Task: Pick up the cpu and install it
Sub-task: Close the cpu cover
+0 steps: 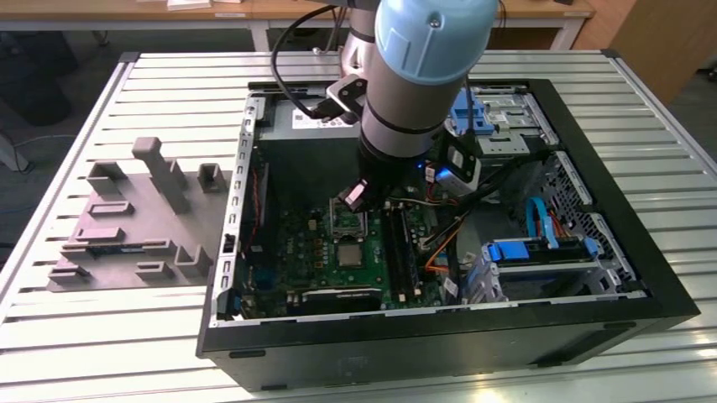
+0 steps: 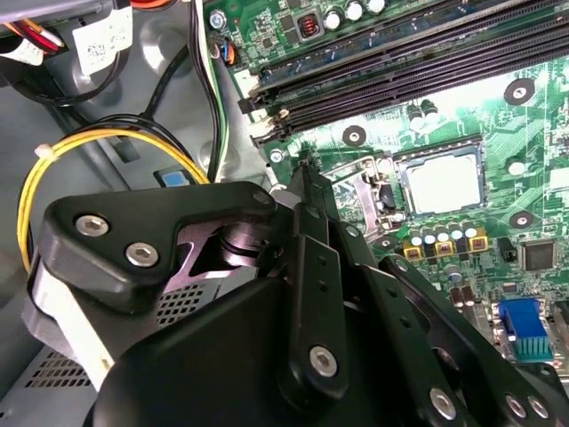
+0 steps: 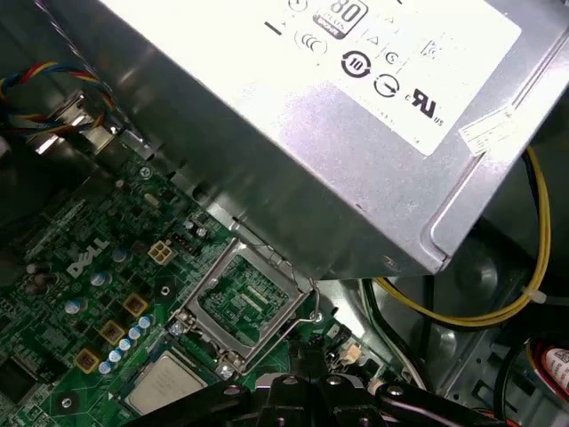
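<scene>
The cpu [image 1: 351, 253] is a flat silver square lying in its socket on the green motherboard, and both wrist views show it [image 2: 442, 182] [image 3: 166, 382]. Right beside it the socket's metal load frame [image 3: 242, 302] stands hinged open. In the exterior view my gripper [image 1: 355, 196] hangs inside the open computer case, just above that frame and a little beyond the cpu. Its black fingers [image 2: 307, 173] [image 3: 308, 354] look shut with nothing between them, and their tip is near the frame's wire lever.
The silver power supply [image 3: 311, 116] sits close by the gripper. Black memory slots [image 2: 400, 71] run alongside the socket. Yellow cables [image 2: 107, 142] loop by the case wall. A grey moulded tray [image 1: 134, 227] lies outside the case, on the exterior view's left. Blue drive bays [image 1: 532, 252] fill the case's right.
</scene>
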You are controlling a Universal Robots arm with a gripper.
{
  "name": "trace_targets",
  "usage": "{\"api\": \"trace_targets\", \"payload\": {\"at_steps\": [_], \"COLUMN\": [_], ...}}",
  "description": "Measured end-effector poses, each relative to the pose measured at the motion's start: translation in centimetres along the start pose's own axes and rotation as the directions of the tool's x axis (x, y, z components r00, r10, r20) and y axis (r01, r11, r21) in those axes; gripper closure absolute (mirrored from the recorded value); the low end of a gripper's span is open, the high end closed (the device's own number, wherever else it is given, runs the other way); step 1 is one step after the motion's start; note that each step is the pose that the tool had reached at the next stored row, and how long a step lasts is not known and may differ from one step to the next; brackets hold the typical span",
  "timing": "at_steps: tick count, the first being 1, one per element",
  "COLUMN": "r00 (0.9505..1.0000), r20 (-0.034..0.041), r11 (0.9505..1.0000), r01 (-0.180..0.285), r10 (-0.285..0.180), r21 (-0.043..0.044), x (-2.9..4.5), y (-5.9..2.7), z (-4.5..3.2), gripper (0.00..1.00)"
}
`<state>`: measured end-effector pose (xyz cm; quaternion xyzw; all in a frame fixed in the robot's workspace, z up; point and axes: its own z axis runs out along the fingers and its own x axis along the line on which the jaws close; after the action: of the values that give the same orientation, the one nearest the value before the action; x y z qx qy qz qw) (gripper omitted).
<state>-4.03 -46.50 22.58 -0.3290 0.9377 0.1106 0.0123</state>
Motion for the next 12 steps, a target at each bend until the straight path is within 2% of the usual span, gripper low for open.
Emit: {"api": "trace_targets", "payload": {"at_steps": [12], "r00": [1.0000], "r20": [0.0000], "r11": [1.0000], "r01": [0.000], "r10": [0.000], "r21": [-0.0001], "x": [0.00], "y": [-0.01], "z": [0.04], "gripper": [0.89]}}
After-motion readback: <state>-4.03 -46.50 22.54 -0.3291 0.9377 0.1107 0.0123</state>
